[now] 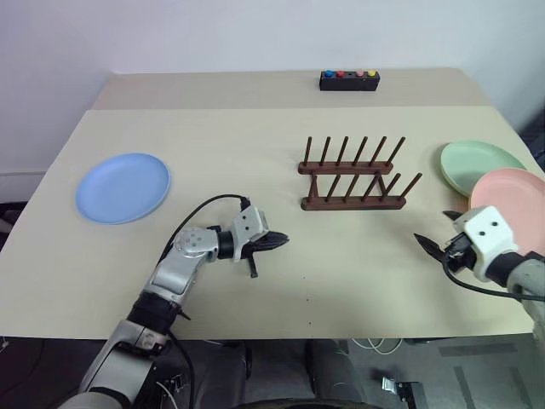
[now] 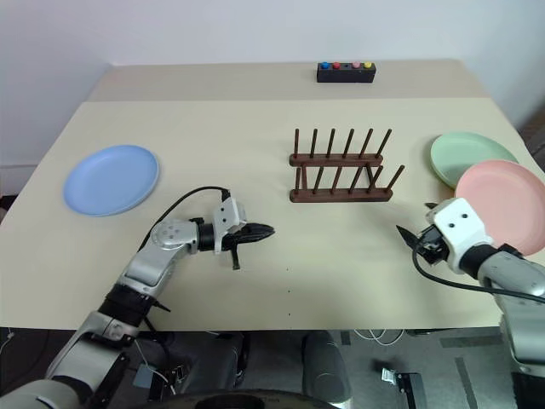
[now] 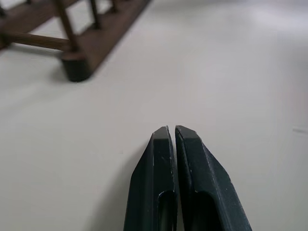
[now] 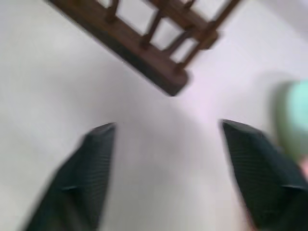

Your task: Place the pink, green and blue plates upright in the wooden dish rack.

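Observation:
The light blue plate [image 1: 123, 187] lies flat on the table at the left. At the right edge lies the mint green plate [image 1: 481, 164], with the pink plate [image 1: 511, 192] just in front of it, overlapping its near rim. The dark wooden dish rack [image 1: 353, 175] stands between them with nothing between its pegs. My left gripper [image 1: 277, 242] is shut and holds nothing, low over the table in front of the rack's left end [image 3: 77, 67]. My right gripper [image 4: 168, 139] is open and holds nothing, near the pink plate and pointing toward the rack's right end [image 4: 144, 48].
A black box with coloured buttons [image 1: 349, 80] sits at the back of the table behind the rack. The beige table [image 1: 358, 281] ends close in front of both grippers and just right of the plates.

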`<state>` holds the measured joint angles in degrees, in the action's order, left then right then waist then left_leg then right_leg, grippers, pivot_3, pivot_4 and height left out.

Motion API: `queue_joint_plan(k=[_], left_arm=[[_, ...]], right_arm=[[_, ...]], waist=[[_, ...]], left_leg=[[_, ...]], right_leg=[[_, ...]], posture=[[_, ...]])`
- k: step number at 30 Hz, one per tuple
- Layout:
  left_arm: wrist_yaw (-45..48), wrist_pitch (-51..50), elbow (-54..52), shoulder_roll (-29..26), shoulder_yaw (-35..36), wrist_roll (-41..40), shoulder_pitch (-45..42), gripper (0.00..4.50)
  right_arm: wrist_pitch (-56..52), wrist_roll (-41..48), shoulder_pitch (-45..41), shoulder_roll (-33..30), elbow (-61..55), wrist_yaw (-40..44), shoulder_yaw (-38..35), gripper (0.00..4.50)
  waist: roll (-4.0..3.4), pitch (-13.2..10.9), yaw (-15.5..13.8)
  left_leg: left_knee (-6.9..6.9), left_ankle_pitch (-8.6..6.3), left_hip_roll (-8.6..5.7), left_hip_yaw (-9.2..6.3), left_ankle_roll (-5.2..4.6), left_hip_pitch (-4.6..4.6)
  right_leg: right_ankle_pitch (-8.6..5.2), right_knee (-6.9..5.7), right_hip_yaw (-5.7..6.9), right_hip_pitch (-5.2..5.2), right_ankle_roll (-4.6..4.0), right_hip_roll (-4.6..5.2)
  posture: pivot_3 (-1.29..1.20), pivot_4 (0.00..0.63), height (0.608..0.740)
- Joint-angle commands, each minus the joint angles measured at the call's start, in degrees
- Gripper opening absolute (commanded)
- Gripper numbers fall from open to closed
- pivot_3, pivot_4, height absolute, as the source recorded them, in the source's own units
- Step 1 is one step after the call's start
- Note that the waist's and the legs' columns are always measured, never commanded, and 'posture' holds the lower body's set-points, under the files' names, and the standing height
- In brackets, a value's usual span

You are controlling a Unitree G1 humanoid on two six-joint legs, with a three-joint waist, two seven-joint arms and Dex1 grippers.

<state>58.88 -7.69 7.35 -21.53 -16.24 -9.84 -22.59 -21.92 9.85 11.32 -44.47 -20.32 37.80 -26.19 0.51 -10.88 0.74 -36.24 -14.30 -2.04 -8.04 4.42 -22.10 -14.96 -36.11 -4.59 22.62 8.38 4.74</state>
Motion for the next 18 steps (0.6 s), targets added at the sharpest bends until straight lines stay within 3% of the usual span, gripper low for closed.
queue_joint_plan(k=[1,12,15,18], left_arm=[[1.0,-1.6,-4.1,0.2,0.3,-2.2,0.3,0.14],[1.2,-2.0,-4.2,2.1,-1.7,-1.4,-0.9,0.14],[1.1,-2.0,-4.3,2.1,-1.8,-1.4,-0.8,0.14],[0.7,-1.8,-4.4,2.0,-1.8,-1.2,-0.6,0.14]], right_arm=[[-3.4,-0.2,2.0,-0.8,-3.4,-1.5,-5.4,4.45],[-4.1,-7.1,-0.2,0.1,8.7,-8.8,-1.8,4.45],[-3.0,-7.4,-1.0,0.4,10.6,-9.3,-0.9,3.62],[-2.0,-7.7,-1.7,0.1,11.9,-9.6,-0.4,2.1]], waist=[[0.01,0.0,-0.1],[0.0,0.0,0.1],[0.0,0.0,0.1],[-0.01,0.0,0.1]], left_leg=[[-0.01,0.0,0.0,0.0,0.0,0.0],[0.03,0.0,0.0,0.02,0.0,0.0],[0.03,0.0,0.0,0.02,0.0,-0.02],[0.03,0.0,0.0,0.02,0.0,-0.02]], right_leg=[[0.0,0.01,0.0,-0.01,0.0,0.0],[0.0,0.02,0.0,0.03,-0.01,0.0],[0.0,0.03,-0.01,0.04,0.0,0.0],[0.0,0.03,-0.01,0.04,0.0,0.0]], posture=[[0.0,0.15,0.74],[0.0,0.15,0.74],[0.0,0.15,0.74],[0.0,0.15,0.74]])
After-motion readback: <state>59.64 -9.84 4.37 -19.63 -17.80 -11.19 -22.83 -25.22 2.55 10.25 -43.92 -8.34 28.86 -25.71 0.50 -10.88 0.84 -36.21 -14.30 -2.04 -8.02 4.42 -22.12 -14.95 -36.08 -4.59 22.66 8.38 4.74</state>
